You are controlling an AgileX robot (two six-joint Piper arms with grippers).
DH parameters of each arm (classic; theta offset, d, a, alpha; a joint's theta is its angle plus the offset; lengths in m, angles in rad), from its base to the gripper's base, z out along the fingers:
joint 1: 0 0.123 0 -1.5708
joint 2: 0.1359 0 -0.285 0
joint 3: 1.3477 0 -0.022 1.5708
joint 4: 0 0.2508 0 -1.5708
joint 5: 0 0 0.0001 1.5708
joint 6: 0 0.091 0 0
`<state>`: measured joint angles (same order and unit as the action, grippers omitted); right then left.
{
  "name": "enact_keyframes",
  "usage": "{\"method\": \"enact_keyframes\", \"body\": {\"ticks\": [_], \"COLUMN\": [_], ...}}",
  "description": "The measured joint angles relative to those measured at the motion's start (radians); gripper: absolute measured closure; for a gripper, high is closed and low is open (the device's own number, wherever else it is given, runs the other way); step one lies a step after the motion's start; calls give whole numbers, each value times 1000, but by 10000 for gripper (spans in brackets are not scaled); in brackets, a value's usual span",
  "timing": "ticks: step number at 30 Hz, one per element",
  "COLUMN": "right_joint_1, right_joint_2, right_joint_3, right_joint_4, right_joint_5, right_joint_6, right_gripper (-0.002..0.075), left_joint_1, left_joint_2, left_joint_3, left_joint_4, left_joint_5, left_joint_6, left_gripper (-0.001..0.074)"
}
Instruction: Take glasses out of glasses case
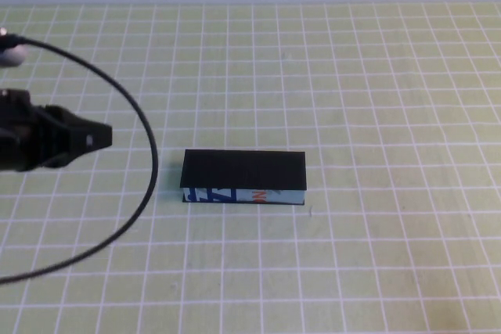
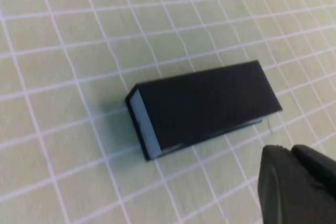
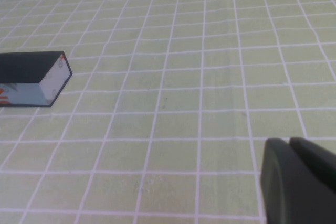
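Glasses case: the glasses case point(image 1: 243, 177) is being seen near the middle of the table point(image 1: 376, 99), lying flat with its lid closed and its printed white, blue and orange-red front side turned toward the robot.
Glasses: the glasses are not being shown in any view, as the lid is being kept down over the case.
Left gripper: the left gripper point(image 1: 98, 137) is being held above the table at the left edge of the high view, well apart from the case and pointing toward it; its jaws are being seen pressed together, with nothing between them.
Right gripper: the right gripper point(image 3: 299, 182) is being seen only in its own wrist view, above the bare grid mat and well apart from the case; its jaws are being seen closed, holding nothing.
Cable: a black cable point(image 1: 145, 193) is being seen curving over the mat, between the left gripper and the case.
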<state>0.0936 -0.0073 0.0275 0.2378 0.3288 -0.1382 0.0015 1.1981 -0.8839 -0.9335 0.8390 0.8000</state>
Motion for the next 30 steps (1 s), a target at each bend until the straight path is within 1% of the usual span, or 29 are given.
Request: {"method": "enact_keyframes", "body": {"ticks": [4,13,16,24,28,30], "right_joint_1": [0,0,0,0,0,0], "right_joint_2": [0,0,0,0,0,0], "right_joint_3": [0,0,0,0,0,0], "right_joint_4": [0,0,0,0,0,27], "right_joint_5": [0,0,0,0,0,-5], "right_joint_6": [0,0,0,0,0,0], "right_gripper": [743,743,743,743,743,743], "left_joint_1": [-10,-134,-158,-173,-195,-204], "left_joint_2": [176,546,643,832,914,948], "left_joint_3": [-104,-349,-447,-652,-735,-771], "left_joint_4": [-94,-114,-114,-114,-114,-110], "left_joint_5": [-4,-27,-20,17,42,61], "left_joint_6": [87,132,132,118,111,109], "left_gripper": [739,739,739,739,739,739]}}
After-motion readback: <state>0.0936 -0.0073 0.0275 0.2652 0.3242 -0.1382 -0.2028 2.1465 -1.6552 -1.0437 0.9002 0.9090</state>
